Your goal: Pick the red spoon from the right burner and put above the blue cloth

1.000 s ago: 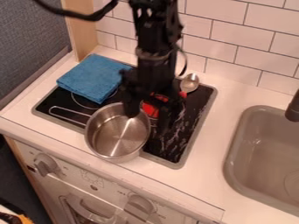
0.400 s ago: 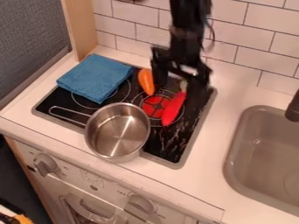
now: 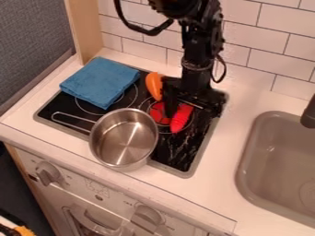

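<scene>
Lying on the right burner (image 3: 159, 112), a bit right of the centre of the frame, the red spoon (image 3: 181, 118) has its red part free to see, while its upper end goes under the gripper (image 3: 192, 114). The two fingers seem to be apart, one on each side of the spoon, though the dark arm against the black stove top (image 3: 173, 154) makes this not fully certain; I cannot tell if either one touches it.

I suppose that the spoon is light and rather stiff, not fragile, and its smooth handle could be a little slippery. It would be good to take hold across the narrow part of the handle, near the upper end, and to close firmly, so it does not turn.

I count one red spoon, one orange toy (image 3: 154, 86) just left of the gripper, one blue cloth (image 3: 100, 82) in the upper left, one metal pot (image 3: 123, 138) near the middle, one sink (image 3: 261, 152) at the right edge with one tap (image 3: 309, 113), and two knobs, the left knob (image 3: 46, 174) and the right knob (image 3: 148, 214), in the lower left half
</scene>
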Tool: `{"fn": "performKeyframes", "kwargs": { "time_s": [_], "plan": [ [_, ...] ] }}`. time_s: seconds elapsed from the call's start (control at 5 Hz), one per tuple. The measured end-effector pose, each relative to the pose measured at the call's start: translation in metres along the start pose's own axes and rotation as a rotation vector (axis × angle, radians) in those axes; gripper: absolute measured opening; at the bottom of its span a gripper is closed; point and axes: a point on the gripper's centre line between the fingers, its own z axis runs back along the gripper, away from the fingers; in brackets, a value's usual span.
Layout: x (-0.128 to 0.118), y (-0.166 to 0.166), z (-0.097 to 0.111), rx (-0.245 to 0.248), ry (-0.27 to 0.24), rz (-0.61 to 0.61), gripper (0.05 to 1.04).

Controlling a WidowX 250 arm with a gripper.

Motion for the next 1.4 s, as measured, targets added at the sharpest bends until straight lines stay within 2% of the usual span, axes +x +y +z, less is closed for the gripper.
{"fn": "performKeyframes", "kwargs": {
  "time_s": [0.2,0.4,0.6,0.8,1.0,1.2,1.4],
  "plan": [
    [0.0,0.002,-0.001,0.014,-0.009,0.013,0.94],
    [-0.001,0.003,-0.001,0.018,-0.027,0.012,0.678],
    [-0.002,0.004,-0.002,0.021,-0.022,0.013,0.449],
    [-0.004,0.003,-0.001,0.019,-0.021,0.006,0.43],
    [-0.01,-0.003,0.008,-0.009,-0.012,-0.013,0.43],
    [-0.003,-0.011,0.052,-0.067,-0.135,-0.023,0.43],
    [-0.014,0.003,0.083,-0.102,-0.219,0.019,0.43]
  ]
}}
